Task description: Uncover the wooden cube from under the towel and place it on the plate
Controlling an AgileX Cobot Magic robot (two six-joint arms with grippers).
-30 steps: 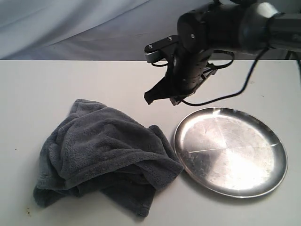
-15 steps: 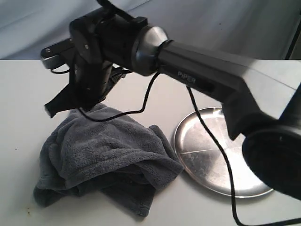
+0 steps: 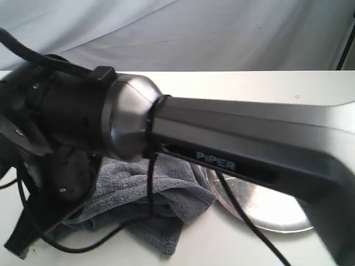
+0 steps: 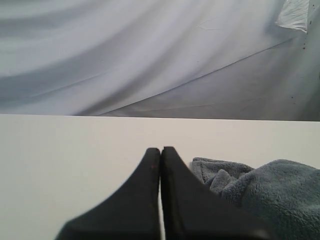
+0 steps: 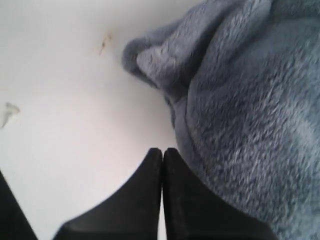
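Observation:
The dark grey towel [image 3: 166, 194] lies bunched on the white table, and the right arm hides most of it in the exterior view. No wooden cube shows in any view. Only a bright part of the steel plate [image 3: 272, 213] shows to the right of the towel, under the arm. My right gripper [image 3: 12, 248] has reached across to the towel's left side. It is shut and empty, hanging over bare table beside the towel's edge [image 5: 240, 100], with its tips [image 5: 162, 150] well above the tabletop. My left gripper [image 4: 161, 149] is shut and empty, with the towel [image 4: 270, 190] off to one side.
The right arm's thick black and silver body [image 3: 166, 138] fills the middle of the exterior view, with a black cable [image 3: 244, 221] hanging over the plate. A pale draped backdrop [image 3: 222, 33] stands behind the table. A small brown stain [image 5: 105, 42] marks the tabletop.
The right arm has swung from above the plate across the towel to its left side. It now blocks most of the exterior view. Towel and plate have not moved.

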